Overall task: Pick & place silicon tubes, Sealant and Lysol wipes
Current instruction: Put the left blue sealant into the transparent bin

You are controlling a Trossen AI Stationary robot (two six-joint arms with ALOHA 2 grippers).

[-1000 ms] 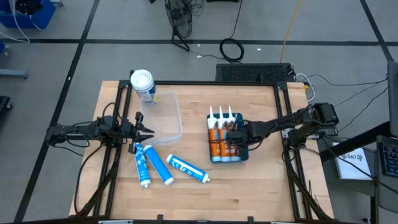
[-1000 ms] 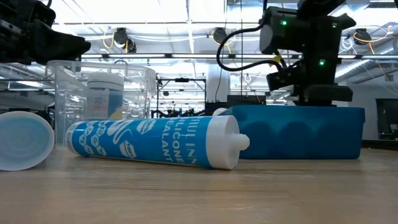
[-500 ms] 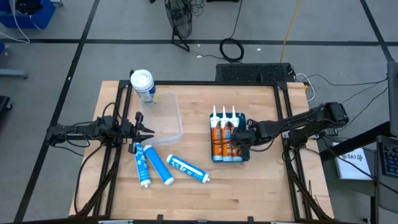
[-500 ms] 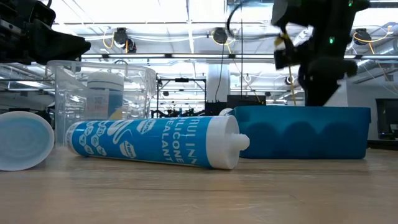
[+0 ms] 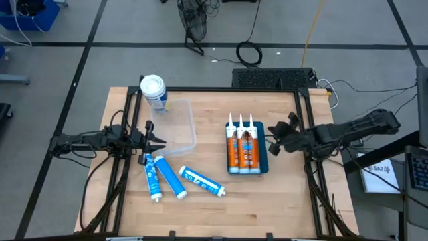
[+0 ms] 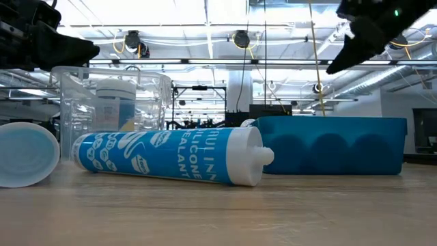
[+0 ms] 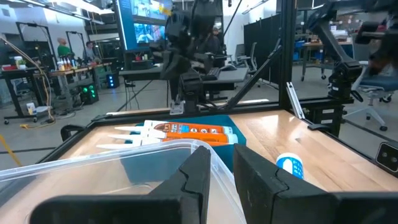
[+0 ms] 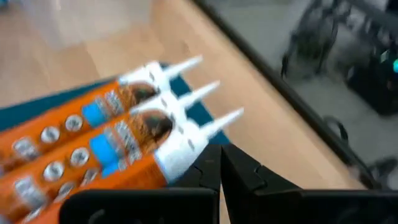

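Three orange sealant tubes lie side by side in a blue tray right of centre, nozzles toward the far edge. Three blue-and-white silicone tubes lie on the table near the front left. The Lysol wipes canister stands upright at the far left corner. My right gripper, shut and holding nothing, hangs raised just right of the tray; its wrist view looks down on the sealant tubes. My left gripper, part open, hovers level above the left rim of a clear container.
The clear plastic container stands between the canister and the silicone tubes, with nothing inside it. In the low view one silicone tube lies in front of the blue tray. Bare wood lies along the near and right edges. Black frame posts stand at the table's corners.
My right gripper has risen from over the sealant tubes in the tray and drawn back toward the table's right edge, tipping up from pointing steeply down. It has stayed shut. The tubes remain lying in the tray.
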